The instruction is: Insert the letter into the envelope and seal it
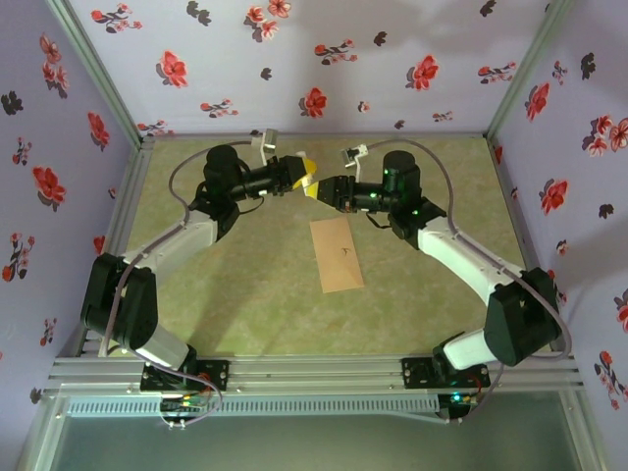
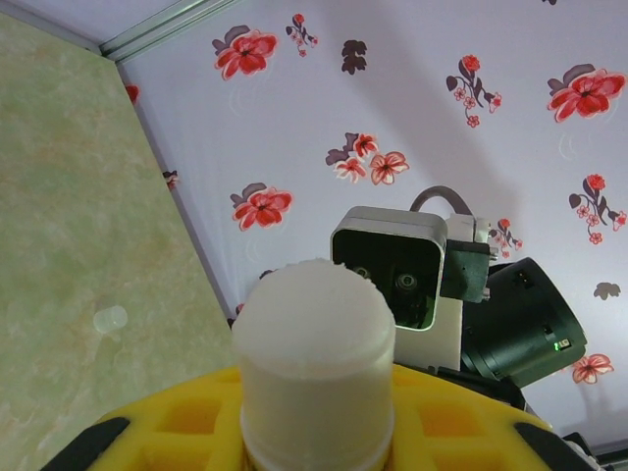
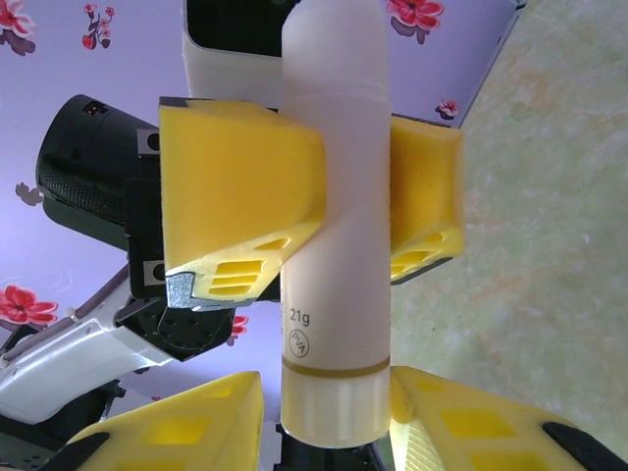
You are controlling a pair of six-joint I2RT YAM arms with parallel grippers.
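1. The left fingers [image 3: 240,177] squeeze a white glue stick [image 3: 334,196], upper middle of the top view.
2. The right fingers [image 3: 186,432] sit around its cap; whether they hold it tight cannot be told.
3. The tan envelope [image 1: 337,254] lies flat on the counter [image 1: 245,294], near the middle.

Three walls of lilac wallpaper printed with red flowers and dark leaves: back wall [image 1: 314,59], left wall [image 1: 49,147], right wall [image 1: 579,147]. Metal corner posts [image 1: 98,69] slant up where the walls meet. The tabletop [image 1: 245,304] is a mottled green-beige mat, matte. An aluminium rail [image 1: 314,371] runs along the near edge, with a white slotted strip [image 1: 294,404] just below it. Below that is a flat grey-teal surface [image 1: 314,446]. Light is soft and even, shadows faint.
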